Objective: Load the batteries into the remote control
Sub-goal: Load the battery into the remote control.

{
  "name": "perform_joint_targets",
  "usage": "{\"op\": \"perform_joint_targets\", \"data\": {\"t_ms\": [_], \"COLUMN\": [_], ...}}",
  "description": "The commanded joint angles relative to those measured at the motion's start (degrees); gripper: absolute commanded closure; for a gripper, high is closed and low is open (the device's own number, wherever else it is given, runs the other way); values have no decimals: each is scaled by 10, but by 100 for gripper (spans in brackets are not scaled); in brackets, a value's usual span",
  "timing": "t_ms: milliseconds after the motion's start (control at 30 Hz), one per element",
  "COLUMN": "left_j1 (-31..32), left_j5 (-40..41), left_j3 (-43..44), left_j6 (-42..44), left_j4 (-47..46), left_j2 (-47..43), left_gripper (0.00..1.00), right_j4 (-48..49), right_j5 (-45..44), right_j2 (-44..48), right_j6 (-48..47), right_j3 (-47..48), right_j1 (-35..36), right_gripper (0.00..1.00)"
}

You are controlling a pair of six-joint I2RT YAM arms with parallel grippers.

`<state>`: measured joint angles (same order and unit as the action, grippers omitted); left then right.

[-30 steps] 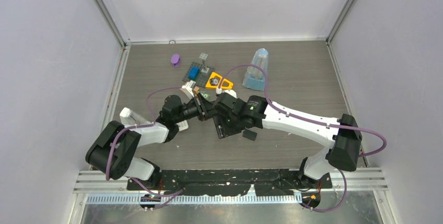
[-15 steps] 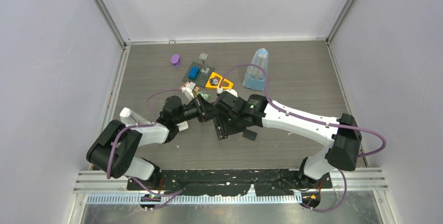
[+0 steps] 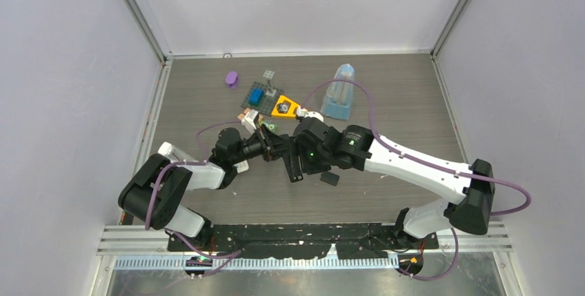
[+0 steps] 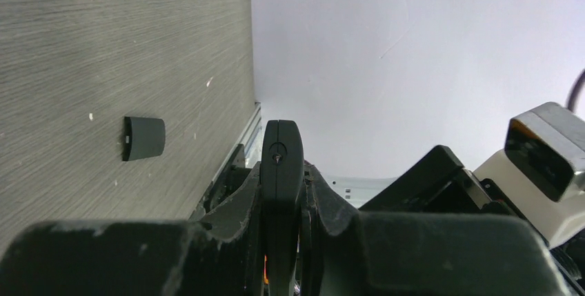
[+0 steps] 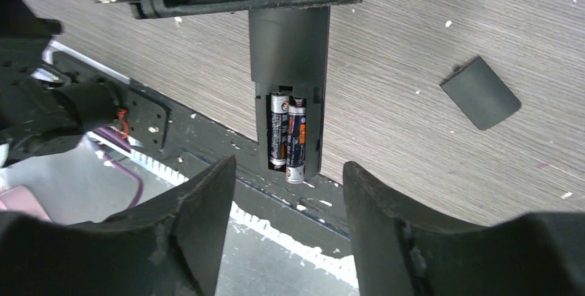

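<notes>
The remote control (image 5: 286, 47) is a long black bar, and my left gripper (image 4: 283, 172) is shut on it, holding it edge-on above the table. Its battery bay lies open toward the right wrist view. Two batteries (image 5: 287, 137) with black and orange wrap lie side by side in the bay, the right one reaching a little past the bay's lower end. My right gripper (image 5: 290, 172) stands open just short of that end, nothing between its fingers. From above, the remote control (image 3: 292, 166) shows between the two wrists. The loose battery cover (image 5: 480, 92) lies flat on the table.
The battery cover (image 3: 330, 179) lies right of the remote. Behind the arms stand a grey plate with a blue block (image 3: 256, 96), an orange triangular piece (image 3: 288, 108), a small white item (image 3: 250, 118), a purple cap (image 3: 232, 79) and a clear blue container (image 3: 339, 92).
My right gripper has opened and its arm has drawn a little to the right, away from the remote. The left gripper still holds the remote in the same place.
</notes>
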<state>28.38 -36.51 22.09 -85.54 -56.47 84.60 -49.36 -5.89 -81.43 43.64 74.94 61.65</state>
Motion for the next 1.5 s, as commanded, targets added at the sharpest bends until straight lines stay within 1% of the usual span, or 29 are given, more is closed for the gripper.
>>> {"op": "perform_joint_targets", "data": {"t_ms": [0,67,133,167,200,233,267,333,433,533,667,800,933,1000,1100,1300,1367,1433,1467], "left_j1": [-3,-3,-3,-4,-4,-3,-3,-3,-3,-3,-3,-3,-3,-2,-2,-2,-3,-3,-3], "left_j5": [6,12,22,29,34,39,44,53,67,76,86,98,105,107,109,113,113,114,115], "left_j3": [-8,-12,-16,-19,-20,-22,-22,-24,-25,-22,-18,-17,-11,-8,-5,-3,-3,-3,-3], "left_j6": [-34,-48,-62,-69,-74,-81,-86,-101,-121,-140,-145,-143,-139,-135,-133,-133,-134,-135,-135], "left_j4": [-74,-87,-98,-102,-103,-103,-102,-98,-95,-84,-56,-23,6,20,33,48,53,55,56], "left_j2": [5,5,1,-3,-9,-14,-20,-31,-46,-63,-96,-128,-150,-156,-161,-167,-168,-170,-171], "left_gripper": [100,100,100,100,100,100,100,100,100,100,100,100,100,100,100,100,100,100,100], "right_j4": [45,82,133,177,219,240,279,326,370,404,444,479,510,521,530,535,533,533,533], "right_j5": [-4,-9,-11,-13,-16,-25,-33,-61,-101,-123,-165,-187,-189,-187,-184,-170,-166,-160,-156], "right_j2": [66,106,166,181,208,221,244,272,293,301,310,320,321,321,320,307,300,296,293], "right_j6": [51,92,143,180,198,232,247,282,318,342,366,380,378,376,376,366,368,370,371], "right_j3": [-35,-79,-134,-177,-215,-234,-264,-297,-321,-336,-359,-379,-387,-389,-391,-383,-381,-380,-380], "right_j1": [-3,-3,-2,-2,-2,0,3,12,22,33,46,51,52,52,53,53,53,53,54], "right_gripper": [31,26,22,22,20,20,19,19,17,17,17,22,37,41,43,38,40,44,48]}}
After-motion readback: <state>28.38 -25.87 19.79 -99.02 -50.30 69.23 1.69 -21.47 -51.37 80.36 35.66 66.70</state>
